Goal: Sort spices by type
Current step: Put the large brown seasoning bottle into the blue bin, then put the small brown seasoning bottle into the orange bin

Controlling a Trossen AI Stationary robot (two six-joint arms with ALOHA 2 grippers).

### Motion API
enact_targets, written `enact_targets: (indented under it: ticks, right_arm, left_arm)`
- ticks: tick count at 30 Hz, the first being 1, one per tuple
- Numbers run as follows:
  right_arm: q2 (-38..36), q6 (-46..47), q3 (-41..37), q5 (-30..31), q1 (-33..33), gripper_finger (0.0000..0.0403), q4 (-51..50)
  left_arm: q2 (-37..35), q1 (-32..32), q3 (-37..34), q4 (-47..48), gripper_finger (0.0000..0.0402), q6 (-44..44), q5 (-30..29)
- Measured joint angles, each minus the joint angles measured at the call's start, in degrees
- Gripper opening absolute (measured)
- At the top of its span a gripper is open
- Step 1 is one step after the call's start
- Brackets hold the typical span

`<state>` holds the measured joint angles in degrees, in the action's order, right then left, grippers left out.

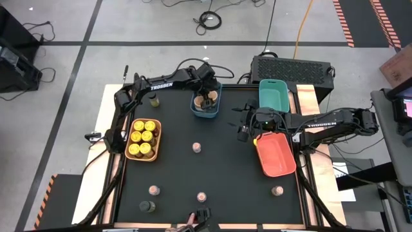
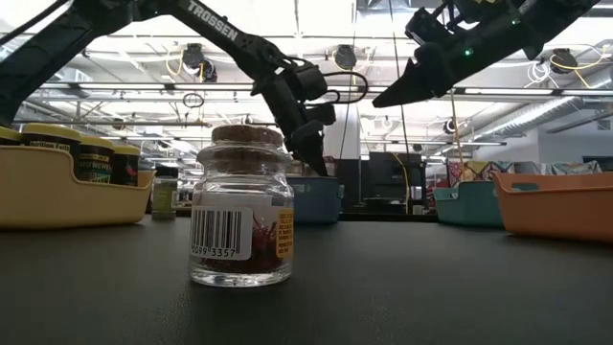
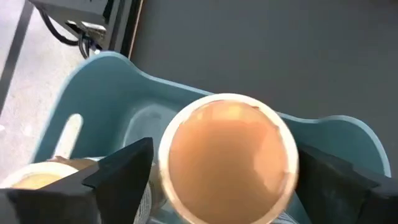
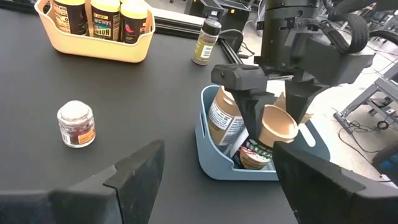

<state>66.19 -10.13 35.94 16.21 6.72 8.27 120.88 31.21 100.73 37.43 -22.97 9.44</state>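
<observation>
My left gripper (image 1: 207,98) reaches down into the blue bin (image 1: 195,107) at the far middle and is shut on a wide peach-topped jar (image 3: 227,158). Two other jars (image 4: 224,115) stand in that bin. My right gripper (image 1: 243,132) hangs open and empty above the table, right of the blue bin. Several yellow-lidded jars (image 1: 143,136) stand in the orange bin (image 1: 158,138) at the left. Tiny pinkish-topped jars (image 1: 196,147) (image 1: 201,196) (image 1: 153,190) (image 1: 277,191) stand loose on the table. One dark olive jar (image 1: 147,206) stands near left, another (image 1: 154,100) far left. My left gripper has the peach-topped jar between its two fingers (image 4: 249,115), which come from above and point down, one on each side of the jar's body just below the top (image 4: 278,124). The jar is tilted, its lower part inside the blue bin among the other jars.
A teal bin (image 1: 275,93) stands at the far right and a red bin (image 1: 275,154) at the right, close below my right arm. A camera block (image 1: 201,216) sits at the near edge. The table's middle holds only the loose small jars.
</observation>
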Motion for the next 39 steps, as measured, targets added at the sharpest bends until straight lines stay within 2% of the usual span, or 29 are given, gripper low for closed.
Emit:
enact_targets:
  ticks: [5,12,15,18,23,27,30,34,39]
  right_arm:
    - [0.0,0.0,0.0,0.0,-0.02,0.0293,-0.19]
    - [0.0,-0.15,0.0,0.0,0.02,0.0293,-0.65]
    - [0.0,-0.2,0.0,0.0,0.02,0.0293,-1.21]
    - [0.0,-0.2,0.0,0.0,0.02,0.0293,-2.11]
    - [0.0,0.37,0.0,-0.02,-0.09,0.0293,-2.95]
    - [0.0,0.91,0.0,-1.19,-0.07,0.0293,-3.04]
    - [0.0,1.41,0.0,-3.11,-0.09,0.0293,-2.97]
    - [-0.02,1.93,0.0,-3.1,-0.09,0.0293,-2.95]
    - [-0.02,2.46,0.0,-3.08,-0.09,0.0293,-2.77]
  left_arm:
    - [-1.94,-0.23,2.12,1.33,0.0365,-0.67,-0.27]
    - [-8.67,-0.42,6.29,6.39,0.0366,-1.34,0.06]
    - [-13.29,-1.47,6.4,12.85,0.0366,-1.32,1.12]
    - [-17.44,-3.38,6.4,23.21,0.0366,-0.04,3.69]
    - [-23.19,-6.77,5.97,37.24,0.0366,4.76,3.67]
    - [-27.64,-7.73,1.67,40.28,0.0366,10.25,1.47]
    - [-30.99,-7.77,-4.28,38.72,0.0366,11.26,1.37]
    - [-34.37,-10.6,-14.61,30.78,0.0366,11.75,4.97]
    - [-34.77,-17.63,-25.38,20.15,0.0366,12.55,5.11]
